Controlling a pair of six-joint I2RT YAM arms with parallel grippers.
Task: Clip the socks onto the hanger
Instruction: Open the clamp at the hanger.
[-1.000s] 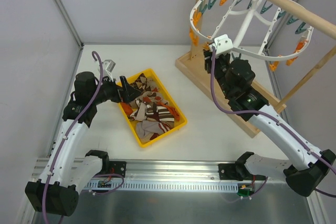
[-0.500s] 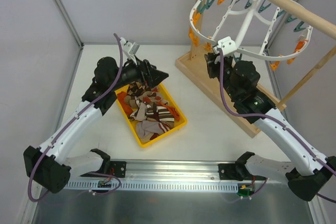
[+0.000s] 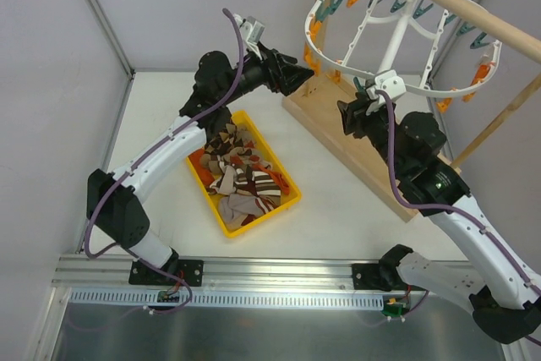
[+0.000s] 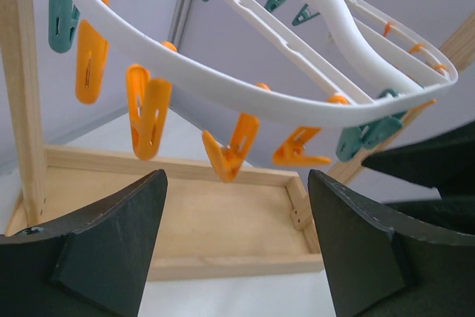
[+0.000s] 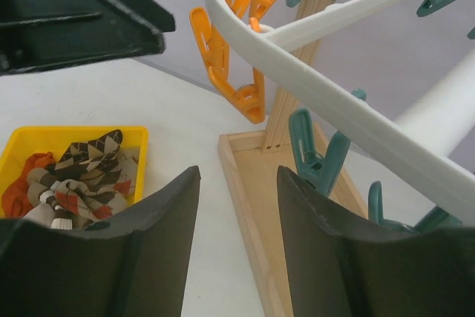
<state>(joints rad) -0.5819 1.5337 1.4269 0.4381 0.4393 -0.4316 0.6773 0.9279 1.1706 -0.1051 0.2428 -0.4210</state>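
the socks point(image 3: 241, 175) lie in a loose heap inside a yellow tray point(image 3: 266, 216) on the white counter point(image 3: 330, 200), left of centre in the top view. brown and cream argyle diamonds, brown and white stripes and an orange-red piece show among them. none of them is on a clip.

the hanger point(image 3: 397, 35) hangs by its hook from the sloping pole point(image 3: 473, 19) of a wooden stand point(image 3: 325, 124) at the far right of the counter. its white oval ring carries orange clothespins point(image 4: 148, 120) and teal clothespins point(image 5: 315, 154) that dangle below the rim.

the left arm reaches up and across from the near left, over the tray, and its tool point(image 3: 300, 78) is raised near the left side of the ring. in the left wrist view its tool point(image 4: 236, 191) has the dark fingers point(image 4: 111, 250) spread wide with nothing between them; orange pins and the stand's base frame show in the gap.

the right tool point(image 3: 355, 116) sits below the ring's near rim, above the stand's base. in the right wrist view the tool point(image 5: 236, 183) has its fingers point(image 5: 159, 243) parted and empty, a teal pin just beside the right finger. the other arm's dark tool fills the upper left corner of that view, and the tray of socks shows at lower left.
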